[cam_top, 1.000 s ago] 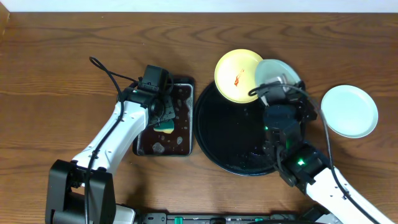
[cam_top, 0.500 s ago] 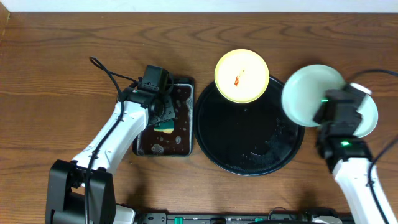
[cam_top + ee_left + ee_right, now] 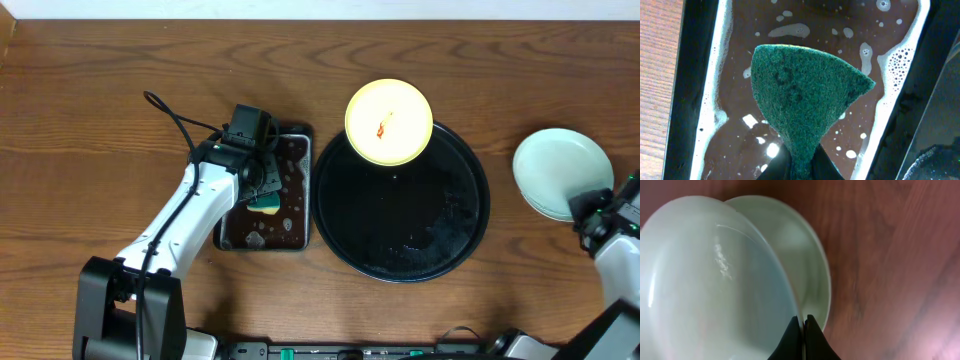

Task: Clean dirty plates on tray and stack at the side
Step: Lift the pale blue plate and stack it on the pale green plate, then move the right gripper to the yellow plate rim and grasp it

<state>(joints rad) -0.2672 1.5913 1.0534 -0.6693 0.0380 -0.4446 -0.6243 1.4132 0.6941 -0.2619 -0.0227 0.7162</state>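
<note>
The pale yellow plate (image 3: 389,121) with a red smear lies on the far rim of the round black tray (image 3: 402,250). My right gripper (image 3: 590,212) is shut on the rim of a pale blue-white plate (image 3: 562,165), holding it over the other blue-white plate (image 3: 543,208) on the table at the right. In the right wrist view the held plate (image 3: 710,280) overlaps the lower plate (image 3: 810,270), with the jaws (image 3: 803,325) pinching its edge. My left gripper (image 3: 262,190) is shut on a green sponge (image 3: 802,95) over the rectangular tray.
The small rectangular black tray (image 3: 295,235) holds brown soapy water (image 3: 740,120) left of the round tray. The left arm's cable (image 3: 165,112) loops over the table behind it. Bare wood surrounds both trays.
My right gripper has carried the blue-white plate from the round tray's far right rim rightward, onto the other blue-white plate. The left arm has not moved.
</note>
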